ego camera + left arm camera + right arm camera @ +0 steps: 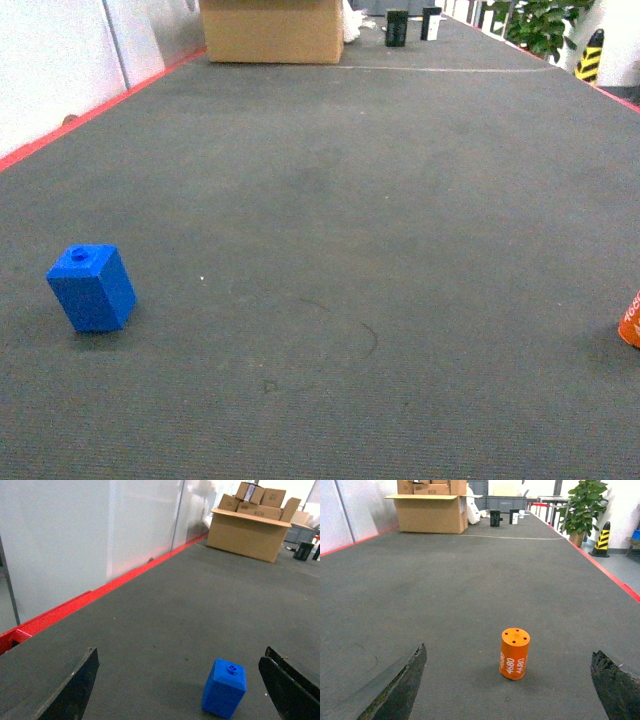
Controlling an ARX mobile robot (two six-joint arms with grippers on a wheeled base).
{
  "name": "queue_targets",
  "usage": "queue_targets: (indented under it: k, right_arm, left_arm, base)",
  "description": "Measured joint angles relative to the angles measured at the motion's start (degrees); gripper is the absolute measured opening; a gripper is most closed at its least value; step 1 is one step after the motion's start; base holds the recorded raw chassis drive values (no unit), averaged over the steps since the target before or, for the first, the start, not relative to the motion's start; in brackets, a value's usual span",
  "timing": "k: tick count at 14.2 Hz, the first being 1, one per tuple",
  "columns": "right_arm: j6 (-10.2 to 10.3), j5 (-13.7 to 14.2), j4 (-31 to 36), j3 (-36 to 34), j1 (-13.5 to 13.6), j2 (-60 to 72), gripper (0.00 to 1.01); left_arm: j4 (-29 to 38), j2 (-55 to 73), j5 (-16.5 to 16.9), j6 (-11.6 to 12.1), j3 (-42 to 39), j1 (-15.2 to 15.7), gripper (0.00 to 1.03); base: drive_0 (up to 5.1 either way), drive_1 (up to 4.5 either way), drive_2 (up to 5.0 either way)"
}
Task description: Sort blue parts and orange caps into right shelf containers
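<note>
Blue part (pixel 92 288) sits near the floor's (pixel 330 250) left edge, orange cap (pixel 514 653) at right edge. Both grippers, left (pixel 180 685) & right (pixel 507 685), spread wide, holding nothing.

A blue part (pixel 92 288) sits left; an orange cap (pixel 631 320) peeks in right.

Bright even light, soft shadows, slight blur
</note>
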Motion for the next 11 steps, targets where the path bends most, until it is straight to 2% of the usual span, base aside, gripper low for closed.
queue_targets:
  k: [6,7,8,10,11]
  right_arm:
    - [0.00,-0.02,0.00,-0.02,0.00,0.00,0.98]
    - [0.00,-0.02,0.00,0.00,0.00,0.00,0.98]
    - [0.00,-0.02,0.00,-0.02,0.00,0.00,0.98]
    - [0.00,-0.02,0.00,-0.02,0.00,0.00,0.98]
    - [0.00,-0.02,0.00,-0.02,0.00,0.00,0.98]
  left_arm:
    - [8.00,9.01,4.20,0.11,0.11,2.67,0.98]
    - [13.75,15.80,6.38,0.11,0.63,4.55,0.98]
    - [25.73,31.50,10.34,0.13,3.52,6.51,0.98]
    - [25.77,41.68,15.34,-0.11,9.22,6.82,0.98]
    - [25.79,43.06,16.13,-0.26,10.38,6.80,0.98]
  base:
    - [0.0,0.00,0.0]
    - [0.0,0.00,0.0]
    - [0.0,0.00,0.0]
    - [0.0,0.00,0.0]
    - [0.0,0.00,0.0]
